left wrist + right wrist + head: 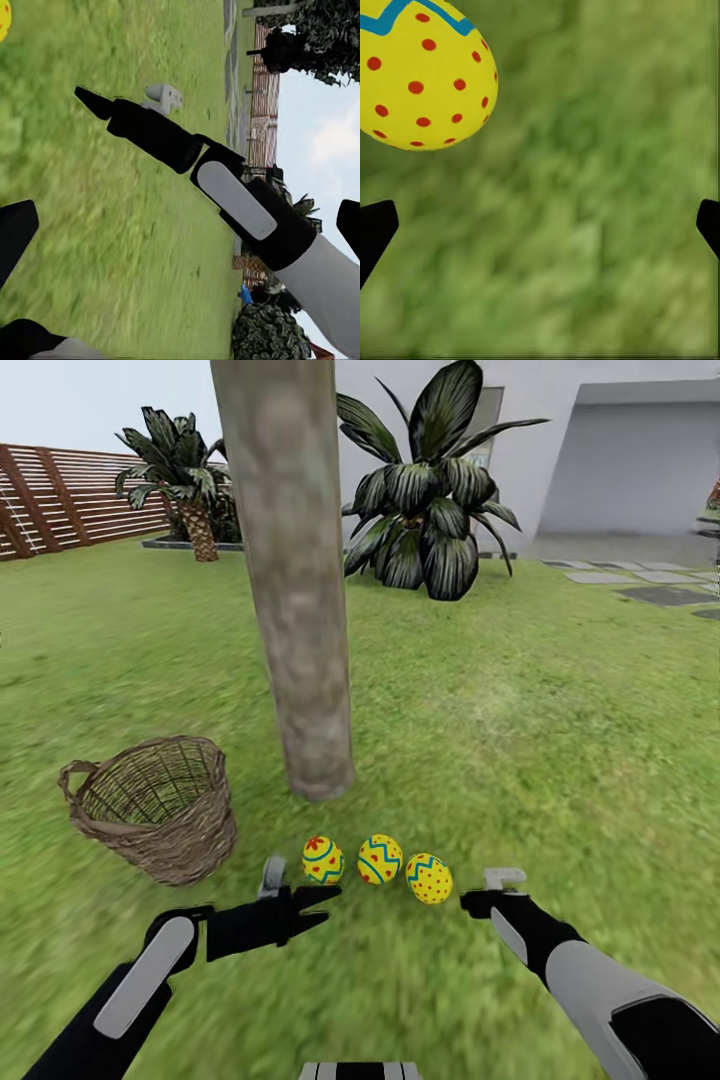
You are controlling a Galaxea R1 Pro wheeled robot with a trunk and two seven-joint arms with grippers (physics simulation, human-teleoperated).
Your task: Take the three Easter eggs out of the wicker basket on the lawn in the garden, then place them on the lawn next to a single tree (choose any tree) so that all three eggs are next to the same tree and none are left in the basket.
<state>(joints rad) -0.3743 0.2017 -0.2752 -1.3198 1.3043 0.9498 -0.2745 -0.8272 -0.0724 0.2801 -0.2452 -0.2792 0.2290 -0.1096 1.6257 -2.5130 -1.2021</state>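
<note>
The right gripper (480, 892) is being held low over the lawn (520, 740), its jaws spread wide with nothing between them; in the right wrist view its two dark fingertips (376, 229) are showing at opposite edges with bare grass between, and the dotted egg (424, 75) is lying just beyond one tip, not touched. The left gripper (318, 905) is being held at the same height, just short of the egg row; its dark fingers are pointing toward the eggs, nothing is being pinched, and in the left wrist view its own dark tips (16, 232) are standing apart at opposite edges over grass, so it is being read as spread and empty; the right arm (247, 202) is crossing that view.

Between and just ahead of the two grippers, the three Easter eggs are lying in a row on the grass: the flower-marked egg (323, 860) nearest the left gripper, the zigzag egg (380, 859) in the middle, and the dotted egg nearest the right gripper; they are sitting close together, just in front of the base of the tree (300, 640).

The wicker basket (160, 810) is standing tilted on the grass to the left of the trunk, near the eggs; its open mouth is showing no egg inside.

Farther back, a palm (185, 470), a broad-leaved plant (430, 500), a slatted fence (60, 495) and a white house wall (620, 460) are being seen.
</note>
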